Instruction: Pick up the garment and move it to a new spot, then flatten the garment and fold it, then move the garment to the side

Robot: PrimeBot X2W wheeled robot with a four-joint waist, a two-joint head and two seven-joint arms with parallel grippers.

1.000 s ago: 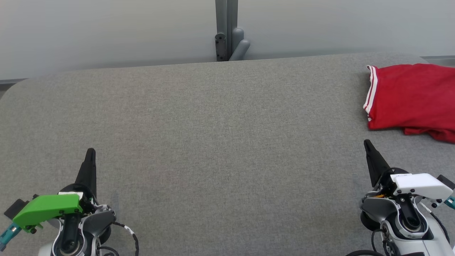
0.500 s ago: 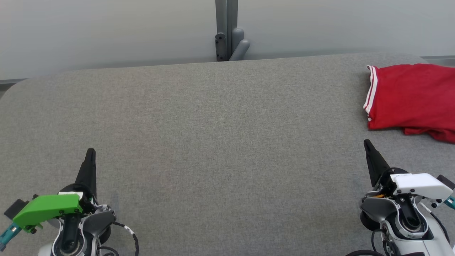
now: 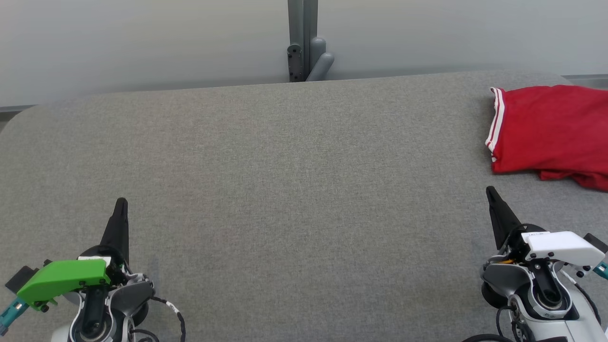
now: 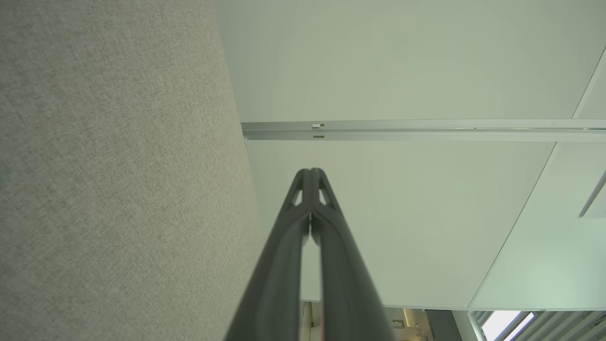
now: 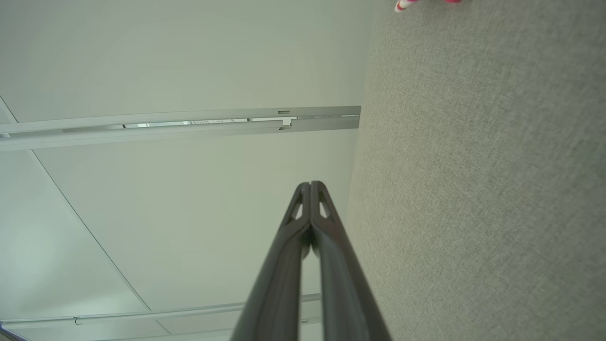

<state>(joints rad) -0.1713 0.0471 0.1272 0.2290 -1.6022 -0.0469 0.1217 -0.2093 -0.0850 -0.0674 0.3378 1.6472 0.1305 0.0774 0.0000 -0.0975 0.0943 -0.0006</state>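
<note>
At the far right of the grey fabric tabletop (image 3: 285, 190), a folded red garment with white-striped trim (image 3: 551, 133) lies set aside. Both the left gripper (image 3: 121, 204) and right gripper (image 3: 490, 192) rest with fingers clenched, empty; the task looks finished, with nothing further needed.

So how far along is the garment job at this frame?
Possibly finished: the red garment lies in a compact, seemingly folded pile at the table's far right edge. Nothing is in hand: left gripper and right gripper are shut, empty and apart from it. Nothing visibly remains.
</note>
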